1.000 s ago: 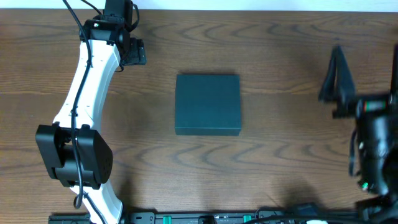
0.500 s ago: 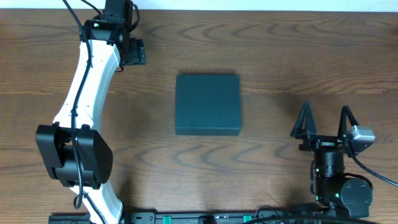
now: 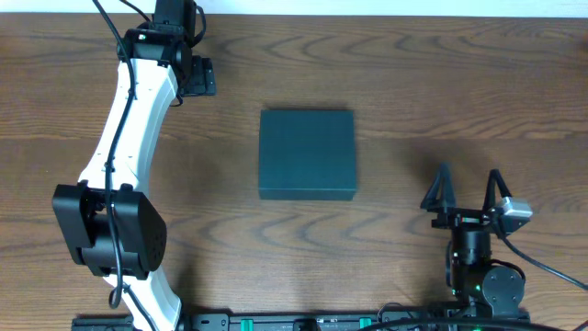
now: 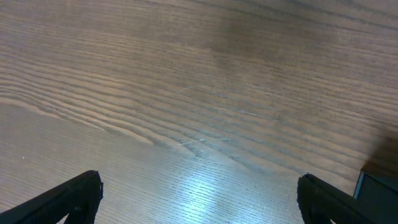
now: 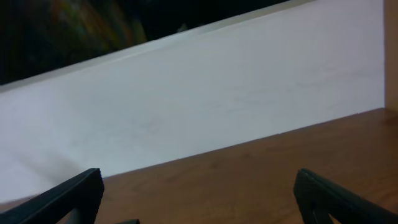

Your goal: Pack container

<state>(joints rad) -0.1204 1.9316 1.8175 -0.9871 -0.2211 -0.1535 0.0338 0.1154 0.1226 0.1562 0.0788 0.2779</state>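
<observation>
Left gripper [image 4: 199, 183] is hovering wide open over brown wooden table [image 4: 186, 74]. Right gripper [image 3: 467, 188] is moving spread-fingered near matte teal-black cardboard box [image 3: 307, 154].

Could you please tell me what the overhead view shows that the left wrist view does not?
Only the overhead view shows the whole container, lid shut, lying mid-table, plus both arms and the open right claw near the front edge. Only the left wrist view shows the left claw from close up, its fingertips wide apart over bare wood with a bright glare. Both show the wooden table, and a dark teal sliver at the wrist view's right edge is probably the container's corner.
</observation>
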